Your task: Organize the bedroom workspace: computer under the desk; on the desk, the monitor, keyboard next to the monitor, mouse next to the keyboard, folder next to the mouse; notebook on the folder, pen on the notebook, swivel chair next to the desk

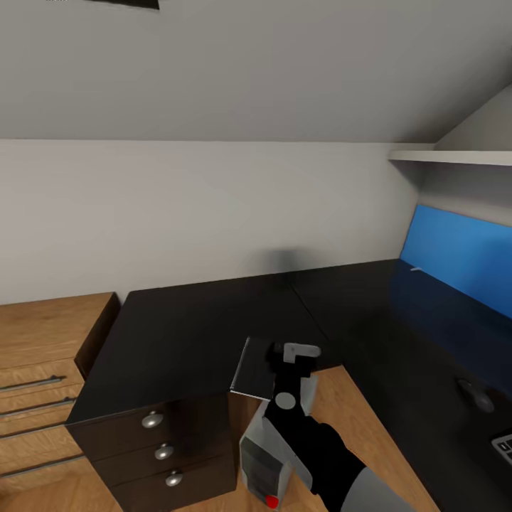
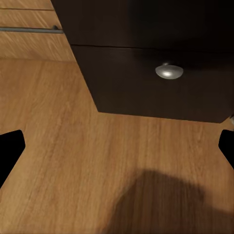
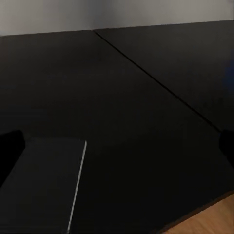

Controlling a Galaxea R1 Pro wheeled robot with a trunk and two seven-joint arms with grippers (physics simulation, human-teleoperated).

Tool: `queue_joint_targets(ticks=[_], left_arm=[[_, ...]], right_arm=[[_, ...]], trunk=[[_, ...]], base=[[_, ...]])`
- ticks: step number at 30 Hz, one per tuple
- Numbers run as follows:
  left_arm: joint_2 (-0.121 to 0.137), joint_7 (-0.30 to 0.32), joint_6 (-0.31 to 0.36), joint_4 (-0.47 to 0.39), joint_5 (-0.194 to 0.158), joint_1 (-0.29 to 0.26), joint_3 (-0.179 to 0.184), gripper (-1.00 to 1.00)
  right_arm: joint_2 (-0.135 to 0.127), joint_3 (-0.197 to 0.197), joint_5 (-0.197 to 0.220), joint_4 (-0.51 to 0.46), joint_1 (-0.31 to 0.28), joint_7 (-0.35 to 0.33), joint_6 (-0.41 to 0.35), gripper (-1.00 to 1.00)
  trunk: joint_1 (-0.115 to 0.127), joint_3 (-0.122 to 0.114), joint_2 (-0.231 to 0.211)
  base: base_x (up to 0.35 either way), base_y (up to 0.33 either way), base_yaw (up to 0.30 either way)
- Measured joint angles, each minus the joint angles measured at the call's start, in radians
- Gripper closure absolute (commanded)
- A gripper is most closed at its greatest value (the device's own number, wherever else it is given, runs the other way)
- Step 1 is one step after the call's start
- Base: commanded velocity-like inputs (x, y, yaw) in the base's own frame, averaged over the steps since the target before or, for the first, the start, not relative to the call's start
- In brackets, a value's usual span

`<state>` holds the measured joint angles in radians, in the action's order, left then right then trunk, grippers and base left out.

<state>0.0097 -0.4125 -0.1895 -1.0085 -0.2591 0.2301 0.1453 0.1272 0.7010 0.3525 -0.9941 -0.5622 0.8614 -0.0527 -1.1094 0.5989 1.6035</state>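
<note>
The black-topped desk (image 1: 213, 320) runs in an L, with its blue back panel at the right. A glossy dark grey notebook (image 1: 251, 368) lies flat at the desk's inner corner edge. My right gripper (image 1: 286, 353) hovers open just beside and above it. In the right wrist view the notebook (image 3: 44, 187) sits near one finger (image 3: 9, 146). The mouse (image 1: 474, 395) and a corner of the keyboard (image 1: 503, 446) rest on the right wing. A thin white pen (image 1: 415, 269) lies by the panel. The silver-grey computer (image 1: 262, 462) stands under the desk, partly behind my right arm. My left gripper (image 2: 117, 146) is open above the floor.
Black drawers (image 1: 163, 449) with round silver knobs (image 2: 169, 71) sit under the desk's left end. A light wooden drawer chest (image 1: 39, 370) stands left of them. A white shelf (image 1: 455, 156) hangs above the blue panel. Wooden floor (image 2: 73, 161) lies below the left gripper.
</note>
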Motion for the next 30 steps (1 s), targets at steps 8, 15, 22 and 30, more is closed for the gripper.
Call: queue_joint_targets(ticks=[8, 15, 22, 30], left_arm=[[0.001, 0.000, 0.002, 0.000, 0.000, 0.000, -0.002, -1.00], [0.002, -0.002, 0.006, 0.000, -0.002, 0.000, -0.004, -1.00], [0.002, -0.003, 0.006, 0.000, -0.002, 0.000, -0.004, -1.00], [0.002, -0.003, 0.006, 0.000, -0.002, 0.000, -0.004, -1.00]], right_arm=[[0.001, 0.087, 0.001, -0.072, 0.017, 0.033, 0.001, -1.00], [0.001, 0.156, 0.000, -0.091, 0.021, 0.078, 0.003, -1.00], [0.002, 0.220, -0.002, -0.091, 0.021, 0.146, 0.004, -1.00], [0.002, 0.248, -0.002, -0.091, 0.022, 0.171, 0.021, -1.00]], trunk=[[0.000, 0.000, 0.000], [0.000, 0.000, 0.000], [0.000, 0.000, 0.000], [0.000, 0.000, 0.000]], base=[[-0.248, 0.076, 0.002], [-0.325, 0.111, 0.097], [-0.327, 0.102, 0.264], [-0.321, 0.054, 0.277]])
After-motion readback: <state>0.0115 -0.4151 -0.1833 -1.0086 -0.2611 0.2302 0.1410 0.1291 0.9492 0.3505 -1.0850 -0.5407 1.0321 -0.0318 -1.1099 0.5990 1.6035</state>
